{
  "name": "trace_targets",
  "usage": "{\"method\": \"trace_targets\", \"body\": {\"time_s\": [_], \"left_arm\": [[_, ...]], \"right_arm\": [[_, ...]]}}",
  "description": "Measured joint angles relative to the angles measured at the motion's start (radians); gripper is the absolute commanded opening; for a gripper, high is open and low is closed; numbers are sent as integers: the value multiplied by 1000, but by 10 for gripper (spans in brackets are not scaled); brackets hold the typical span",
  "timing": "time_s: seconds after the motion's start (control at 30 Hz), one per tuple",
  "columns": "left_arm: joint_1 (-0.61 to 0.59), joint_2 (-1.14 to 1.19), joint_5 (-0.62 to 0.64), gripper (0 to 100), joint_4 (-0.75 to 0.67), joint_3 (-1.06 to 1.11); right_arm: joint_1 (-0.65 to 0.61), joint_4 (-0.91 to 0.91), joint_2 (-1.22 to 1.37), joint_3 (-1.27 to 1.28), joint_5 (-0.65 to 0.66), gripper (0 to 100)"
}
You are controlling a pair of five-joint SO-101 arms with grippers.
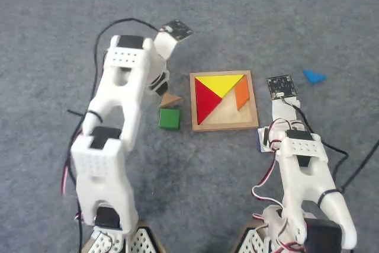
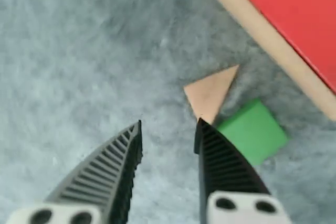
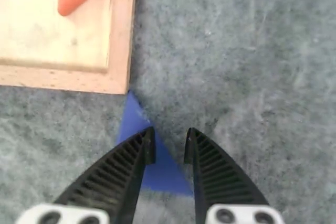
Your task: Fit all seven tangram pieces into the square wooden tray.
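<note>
Left pincer (image 2: 169,129) is held spread; the tan triangle (image 2: 210,94) is seen just past its tips, offset toward the finger by the green square (image 2: 253,132). Right pincer (image 3: 169,135) is held narrowly apart, with the blue triangle (image 3: 135,119) straddled, its long axis pointed ahead to the wooden tray (image 3: 119,35) corner.

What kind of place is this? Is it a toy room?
Probably a robot test table, not a toy room. A white left arm and right arm, with loose wires, stand on a grey felt-covered table by a wooden tray of puzzle pieces.
</note>
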Motion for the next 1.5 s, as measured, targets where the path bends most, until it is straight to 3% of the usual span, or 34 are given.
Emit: {"method": "trace_targets", "body": {"time_s": [0.2, 0.6, 1.07, 1.5], "left_arm": [[35, 203, -137, 203, 152, -267], [34, 433, -196, 203, 169, -489], [29, 470, -267, 200, 175, -529], [35, 470, -322, 118, 190, -516]], "right_arm": [[0, -14, 0, 11, -2, 115], [-23, -14, 0, 11, 0, 115], [-26, -25, 0, 12, 0, 115], [-26, -25, 0, 12, 0, 115]]}}
